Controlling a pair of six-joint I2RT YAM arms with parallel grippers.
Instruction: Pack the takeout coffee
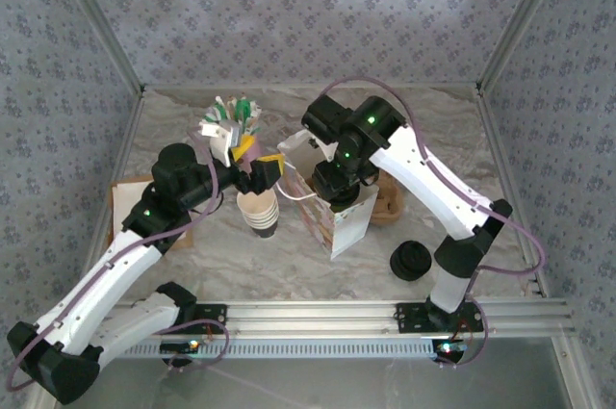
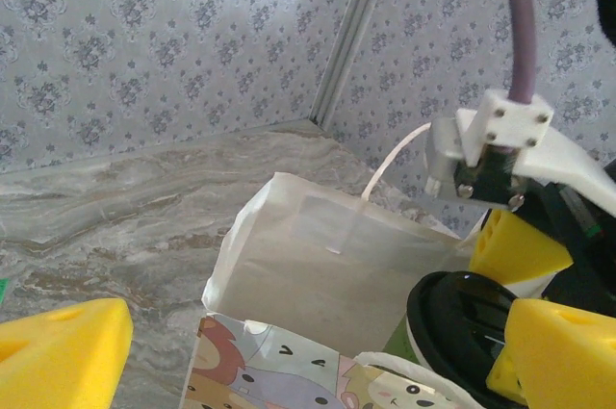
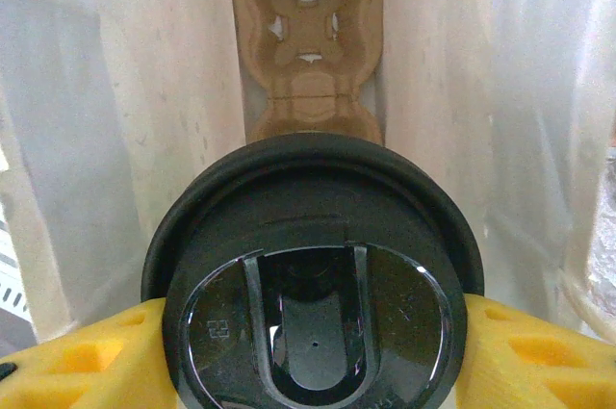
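while the right arm [image 1: 423,173] bends in over the marbled worktop [image 1: 443,130], the right jaws hang straight above the open mouth of a white paper bag [image 1: 339,224] with cartoon animals printed on its side. those jaws are partly closed and grip the takeout coffee [image 3: 313,274], with a yellow finger [image 3: 72,366] pressed against each side just under the black lid. from the right wrist view the cup sits between the bag's pale walls. a brown cardboard cup carrier [image 3: 308,34] lies at the bottom, well below it. whether the cup's base touches anything i cannot tell.

the left jaws stand wide open with nothing in them, just beside the bag's mouth on its left. one of their yellow fingers [image 2: 58,351] shows low in the left wrist view, clear of the bag. a stack of lidless paper cups [image 1: 260,215] stands just under the left arm [image 1: 115,274] near its wrist. a stack of black lids [image 1: 412,260] sits to the bag's right, nearer the front. a holder of packets and sticks [image 1: 231,120] stands further back.
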